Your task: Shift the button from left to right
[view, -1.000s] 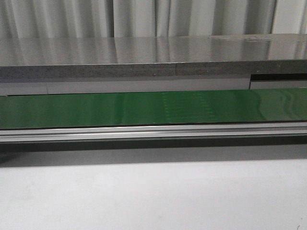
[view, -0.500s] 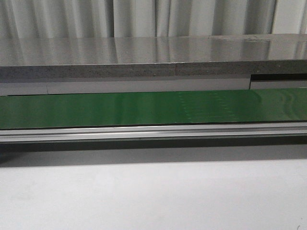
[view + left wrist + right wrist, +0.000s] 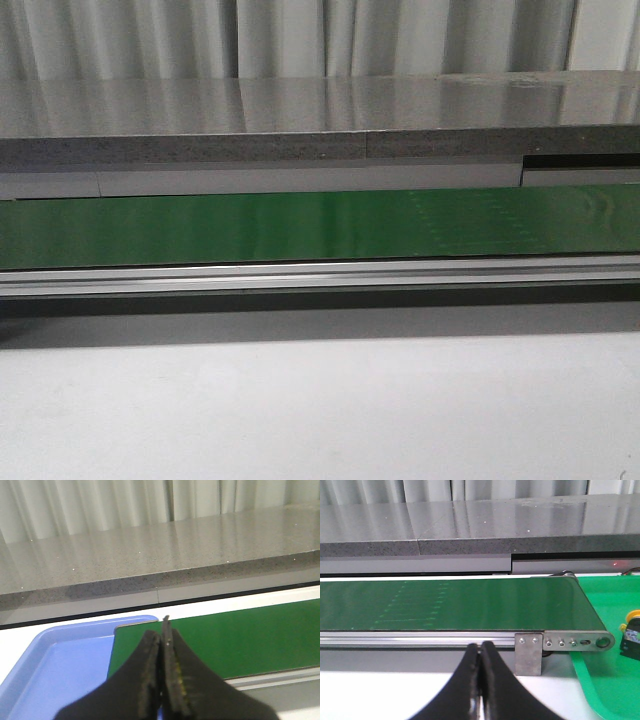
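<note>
From here I see both grippers pressed fully closed with nothing between the fingers — the left gripper (image 3: 162, 645) hangs over the edge where a shallow light-blue plastic tray (image 3: 60, 660) meets the end of the long green conveyor belt (image 3: 300, 228), the right gripper (image 3: 480, 652) in front of the belt's silver aluminium side rail (image 3: 420, 640). The button with its yellow round cap and black boxy body (image 3: 632, 640) sits in a bright green plastic tray (image 3: 605, 680) just past the belt's other end, at the picture's edge. A grey speckled stone counter (image 3: 300, 120) runs behind the belt.
</note>
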